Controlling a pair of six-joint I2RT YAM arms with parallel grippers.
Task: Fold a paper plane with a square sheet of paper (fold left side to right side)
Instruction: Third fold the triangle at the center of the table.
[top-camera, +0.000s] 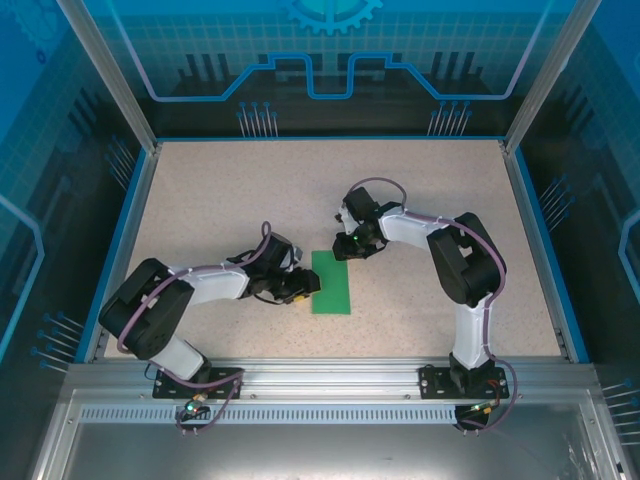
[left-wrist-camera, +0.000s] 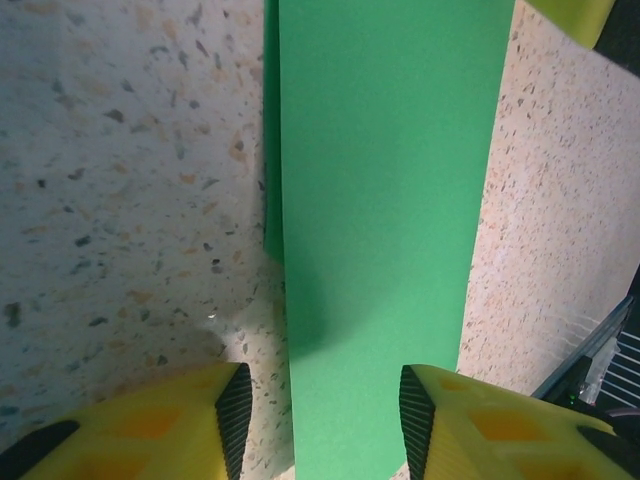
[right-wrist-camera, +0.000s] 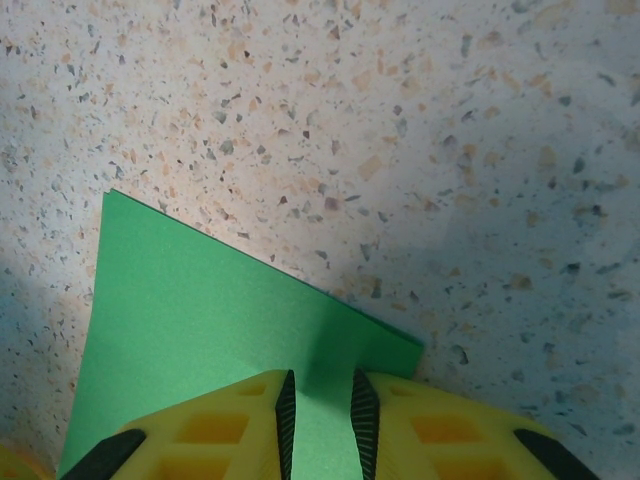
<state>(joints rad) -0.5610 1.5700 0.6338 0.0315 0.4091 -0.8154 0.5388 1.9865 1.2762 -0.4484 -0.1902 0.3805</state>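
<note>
In the left wrist view the left gripper (left-wrist-camera: 322, 425) sits at the bottom edge with its yellow fingers (left-wrist-camera: 150, 430) spread wide. The sheet (left-wrist-camera: 385, 200) runs up the frame between them as a tall green strip. The left pad stands clear of the strip's edge, with speckled table showing in the gap. The right pad overlaps the strip's right edge. A thin second layer of green peeks out along the strip's upper left side (so the paper lies doubled). A bit of another yellow finger shows in the upper right corner.

In the right wrist view the right gripper (right-wrist-camera: 320, 425) is at the bottom centre, its fingers parted only a little. Green paper fills the slim gap between the black pads, and I cannot tell whether the pads touch it. From there the sheet spreads to the left, with one corner pointing to the upper left and another just right of the fingers.

From above, the sheet is a narrow upright rectangle lying flat near the middle of the table (top-camera: 220, 200). The left gripper is at its lower left edge and the right gripper at its top edge. The left arm (top-camera: 200, 285) reaches in from the lower left, and the right arm (top-camera: 455, 255) bends in from the right.
</note>
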